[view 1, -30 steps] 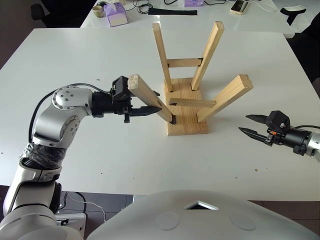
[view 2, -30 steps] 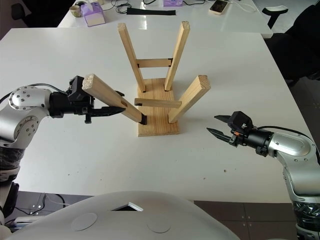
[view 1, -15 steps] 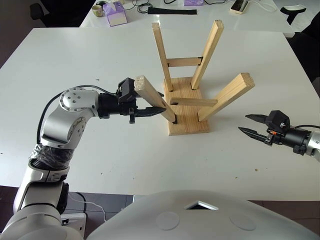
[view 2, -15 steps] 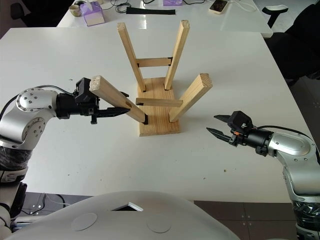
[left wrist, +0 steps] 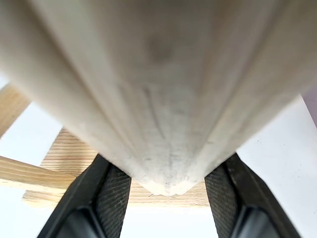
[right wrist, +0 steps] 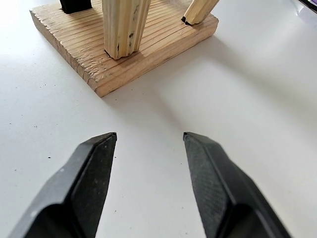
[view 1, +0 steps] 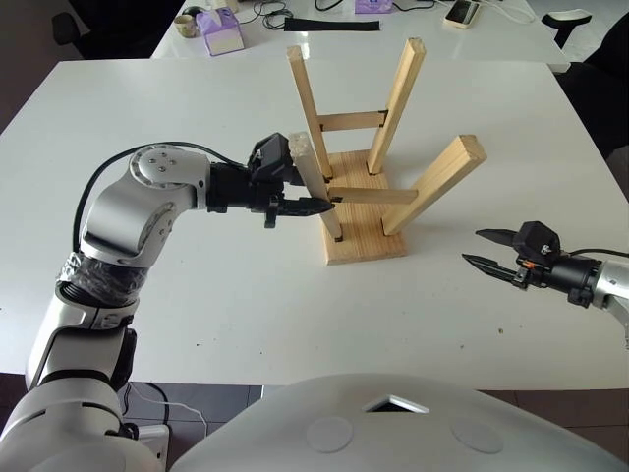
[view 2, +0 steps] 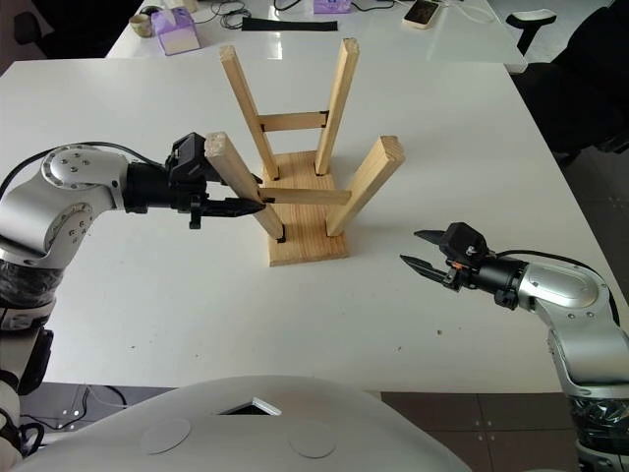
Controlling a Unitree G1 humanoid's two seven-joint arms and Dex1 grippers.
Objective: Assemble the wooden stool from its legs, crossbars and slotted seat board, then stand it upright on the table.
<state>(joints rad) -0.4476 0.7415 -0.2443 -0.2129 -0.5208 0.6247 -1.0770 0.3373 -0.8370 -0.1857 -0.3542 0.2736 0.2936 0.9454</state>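
**Left gripper (view 1: 313,202) clamps a leaning leg; stool (view 1: 366,187) is upside-down, not finished**

Nearest to the robot, at approx. 4 o'clock from the seat board (view 1: 369,238), the right gripper (view 1: 472,247) hovers low over the white table (view 1: 197,295). Its fingers are apart and hold nothing; the tips point to the board but are well apart from it. The board lies flat near table centre, slots up.

At the board's 9 o'clock side the left gripper has both pads (left wrist: 115,191) closed on the near-left leg (view 1: 305,155), approx. mid-length. The leg's foot sits at its slot and the leg tilts toward 10 o'clock. The near-right leg (view 1: 437,185) leans out toward 2 o'clock. The near crossbar (view 1: 378,195) runs between these two; I cannot tell if both ends are seated.

Farther, at 12 o'clock, the two far legs (view 1: 307,93) stand more upright w/ the far crossbar (view 1: 350,121) between them.

Handling, my judgement: the wood parts are stiff, light and not fragile, and the rough grain gives good friction, so a firm pinch on flat faces is OK. The joints look press-fit and loose, so pulling high on a leg can lever it out. Better to hold low or mid-leg while straightening. For turning over, take the board edges or two opposite legs w/ both grippers.
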